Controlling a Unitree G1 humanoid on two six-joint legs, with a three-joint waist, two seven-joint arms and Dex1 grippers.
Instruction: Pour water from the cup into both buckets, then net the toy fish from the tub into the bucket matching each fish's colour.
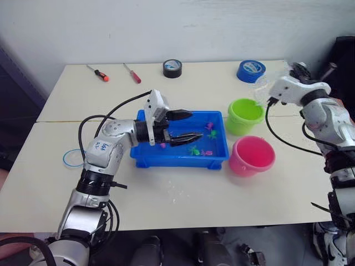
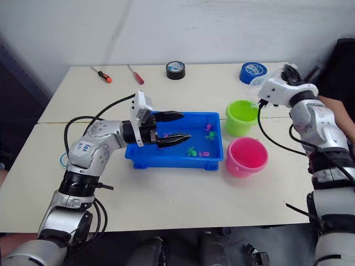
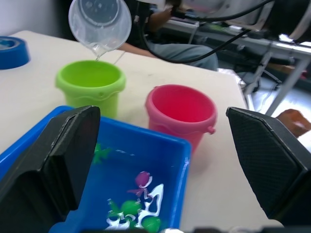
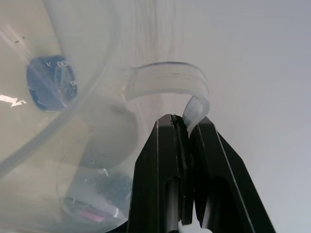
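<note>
On the pale table against the white wall, I have the right gripper clamped on the cup's handle, tipping it over the green bucket so water runs in. The left gripper hovers spread wide over the tub, beside the pink bucket, empty.

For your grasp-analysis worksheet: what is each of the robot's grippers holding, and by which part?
The right gripper pinches the clear cup by its handle, jaws shut on it, tilting it over the green bucket. The left gripper holds nothing, jaws open above the tub.
</note>
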